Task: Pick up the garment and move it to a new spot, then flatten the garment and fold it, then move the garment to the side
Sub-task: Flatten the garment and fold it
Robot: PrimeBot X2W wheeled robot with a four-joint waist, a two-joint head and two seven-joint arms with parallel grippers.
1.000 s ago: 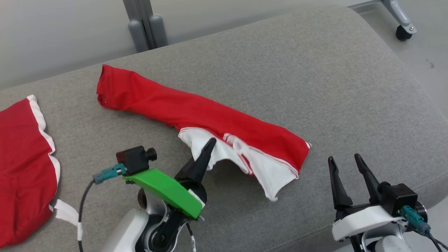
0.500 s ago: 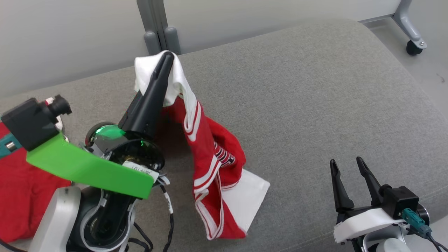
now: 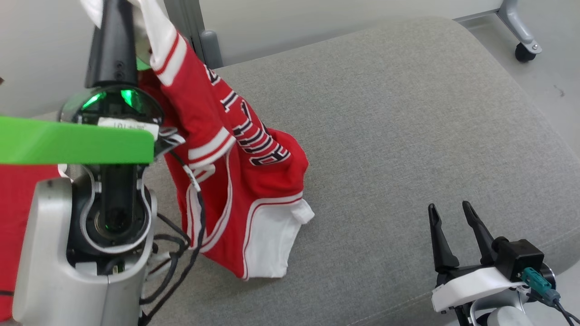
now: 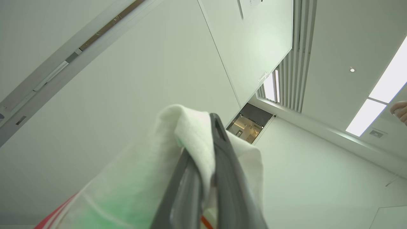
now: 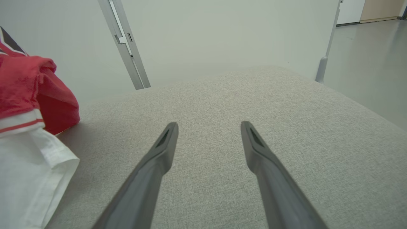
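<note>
The garment [image 3: 235,149] is a red shirt with white sleeves and trim and dark lettering. It hangs from my left gripper [image 3: 115,9], which is raised high at the upper left and shut on a white fold of it [image 4: 194,136]. Its lower hem still rests on the grey cushion [image 3: 385,113]. In the right wrist view the garment [image 5: 28,95] shows at the left edge. My right gripper [image 3: 448,217] stands open low at the right, a little above the cushion, with nothing between its fingers [image 5: 165,143].
A second red and white cloth [image 3: 18,226] lies at the left edge behind my left arm. A grey post [image 3: 190,27] stands behind the cushion, and a caster [image 3: 525,50] sits on the floor at the upper right. A hand [image 4: 400,109] shows at the left wrist view's right edge.
My left gripper has risen from the cushion to high at the upper left, lifting the garment from flat to hanging. The right gripper has stayed put.
</note>
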